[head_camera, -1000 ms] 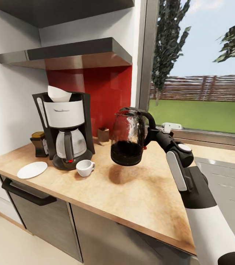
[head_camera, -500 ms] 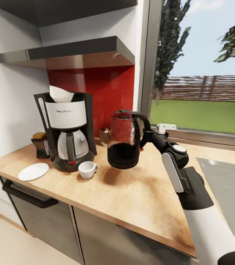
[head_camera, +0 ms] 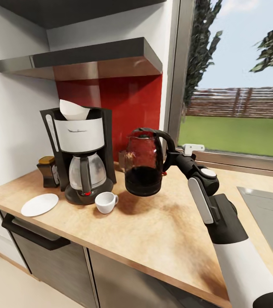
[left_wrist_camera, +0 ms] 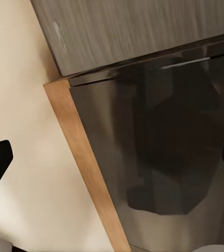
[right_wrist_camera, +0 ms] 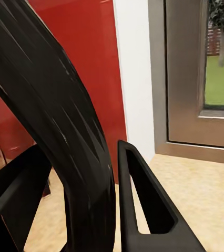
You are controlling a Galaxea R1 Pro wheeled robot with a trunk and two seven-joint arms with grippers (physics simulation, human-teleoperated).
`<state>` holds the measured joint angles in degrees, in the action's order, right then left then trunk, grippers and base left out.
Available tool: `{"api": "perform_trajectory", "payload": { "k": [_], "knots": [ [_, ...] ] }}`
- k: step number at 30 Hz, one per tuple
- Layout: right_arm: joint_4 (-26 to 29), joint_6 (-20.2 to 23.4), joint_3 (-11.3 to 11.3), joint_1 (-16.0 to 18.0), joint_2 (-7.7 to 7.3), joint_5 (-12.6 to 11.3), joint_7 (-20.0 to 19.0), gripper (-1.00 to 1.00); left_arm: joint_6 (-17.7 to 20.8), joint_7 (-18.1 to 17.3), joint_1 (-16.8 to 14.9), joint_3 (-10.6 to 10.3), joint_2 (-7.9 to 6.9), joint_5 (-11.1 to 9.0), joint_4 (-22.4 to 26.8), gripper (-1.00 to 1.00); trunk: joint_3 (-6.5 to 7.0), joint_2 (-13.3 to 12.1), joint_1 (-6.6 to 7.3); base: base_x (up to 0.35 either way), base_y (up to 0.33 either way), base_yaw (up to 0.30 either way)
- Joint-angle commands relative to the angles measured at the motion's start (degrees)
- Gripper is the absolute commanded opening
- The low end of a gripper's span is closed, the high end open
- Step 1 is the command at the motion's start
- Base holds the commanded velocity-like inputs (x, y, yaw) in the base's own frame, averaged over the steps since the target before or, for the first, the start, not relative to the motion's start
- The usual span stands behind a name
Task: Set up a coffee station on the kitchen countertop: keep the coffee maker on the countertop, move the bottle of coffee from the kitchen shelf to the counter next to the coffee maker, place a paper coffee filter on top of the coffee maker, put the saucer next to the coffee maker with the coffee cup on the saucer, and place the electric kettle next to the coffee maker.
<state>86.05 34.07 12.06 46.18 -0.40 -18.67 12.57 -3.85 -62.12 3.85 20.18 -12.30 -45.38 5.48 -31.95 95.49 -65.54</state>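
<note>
So the kettle (head_camera: 144,164) is up in the air right now, hanging by its black loop handle from the right hand (head_camera: 173,157), which is clamped around that handle. You can see the fingers (right_wrist_camera: 143,210) hugging the handle (right_wrist_camera: 54,121) in the right wrist view. It's just to the window side of the coffee maker (head_camera: 81,152), clear of the bench (head_camera: 166,226), with its shadow on the wood underneath. Looks to me like it just needs setting down there and that part's done.

Rest of the station, going by the coffee maker: the white paper filter (head_camera: 73,110) is already sitting in the top of it, so that's ticked off. The little coffee jar (head_camera: 48,171) is on the bench right beside it on the wall side, also done. The cup (head_camera: 105,202) is on the bare bench just in front of the machine, and the saucer (head_camera: 39,204) is nearby but apart from the cup, empty. So cup onto saucer is still left, I reckon.

Left hand: the left wrist view just looks at a cabinet front (left_wrist_camera: 159,147) and floor, and I can't tell how it's set.
</note>
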Motion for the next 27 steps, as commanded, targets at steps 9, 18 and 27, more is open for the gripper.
{"api": "perform_trajectory", "payload": {
  "k": [9, 18, 27],
  "knots": [
    [0.08, 0.17, 0.12, 0.05, -0.04, -0.49, 0.60, -1.00, -0.46, -0.10, 0.02, -0.23, 0.00, -0.15, 0.06, 1.00, -0.05, 0.03, 0.00, 0.002, 0.002, 0.000],
    [0.08, 0.14, 0.12, 0.05, -0.04, -0.49, 0.59, -1.00, -0.46, -0.11, 0.02, -0.25, 0.00, -0.15, 0.23, 1.00, -1.12, 2.43, -1.32, 0.000, 0.000, 0.000],
    [0.08, 0.12, 0.14, 0.05, -0.04, -0.49, 0.59, -1.00, -0.46, -0.11, 0.02, -0.31, 0.00, -0.15, 0.23, 1.00, -2.20, 4.84, -2.63, 0.000, 0.000, 0.000]
  ]
}}
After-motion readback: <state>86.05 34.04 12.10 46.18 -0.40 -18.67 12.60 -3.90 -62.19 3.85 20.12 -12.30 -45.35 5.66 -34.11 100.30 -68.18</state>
